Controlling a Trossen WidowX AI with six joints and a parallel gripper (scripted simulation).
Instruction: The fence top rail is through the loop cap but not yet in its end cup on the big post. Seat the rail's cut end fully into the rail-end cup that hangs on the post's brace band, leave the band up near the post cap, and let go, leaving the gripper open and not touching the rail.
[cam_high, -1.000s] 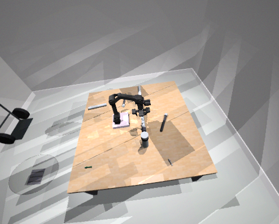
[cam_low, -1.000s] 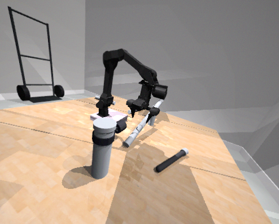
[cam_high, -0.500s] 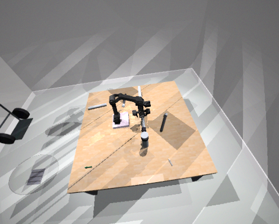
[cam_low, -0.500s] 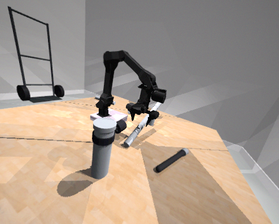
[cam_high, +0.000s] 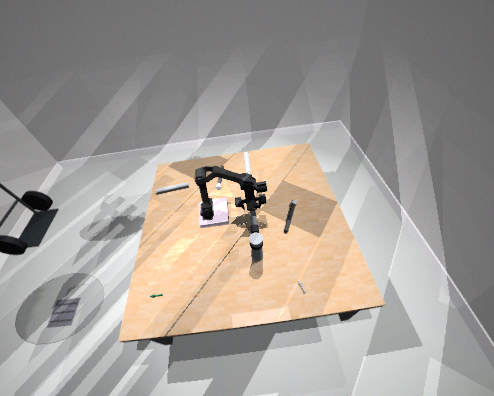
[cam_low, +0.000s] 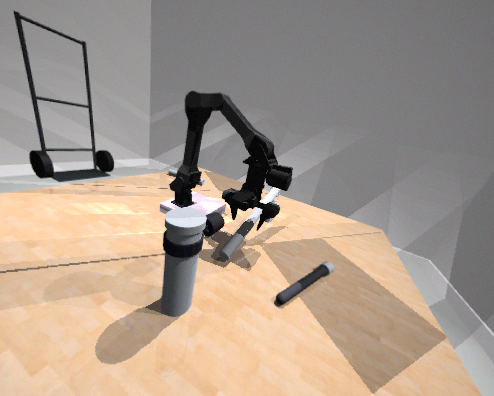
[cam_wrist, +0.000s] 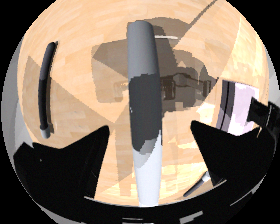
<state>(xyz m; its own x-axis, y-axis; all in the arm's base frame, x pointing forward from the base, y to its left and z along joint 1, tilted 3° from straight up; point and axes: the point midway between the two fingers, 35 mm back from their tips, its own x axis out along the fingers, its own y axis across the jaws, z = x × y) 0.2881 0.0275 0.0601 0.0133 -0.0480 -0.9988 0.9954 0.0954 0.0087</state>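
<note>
The big grey post (cam_high: 256, 240) (cam_low: 178, 285) stands upright. Its dark brace band (cam_low: 183, 246) sits just below the cap, and the black rail-end cup (cam_low: 215, 224) hangs from it on the arm's side. The pale rail (cam_high: 247, 162) (cam_low: 231, 246) (cam_wrist: 143, 55) slopes; its cut end shows bare outside the cup, beside and below it in the exterior view. My gripper (cam_low: 247, 222) (cam_wrist: 151, 127) is open and points down over the rail, with one finger on each side and gaps visible in the wrist view. The loop cap is hidden behind the gripper.
A dark rod with a pale end (cam_high: 290, 217) (cam_low: 304, 284) (cam_wrist: 44, 90) lies to the right of the rail. The arm stands on a pink base plate (cam_high: 223, 210) (cam_wrist: 246, 107). A grey tube (cam_high: 172, 189) lies behind left. A small green piece (cam_high: 156, 295) lies near the front edge.
</note>
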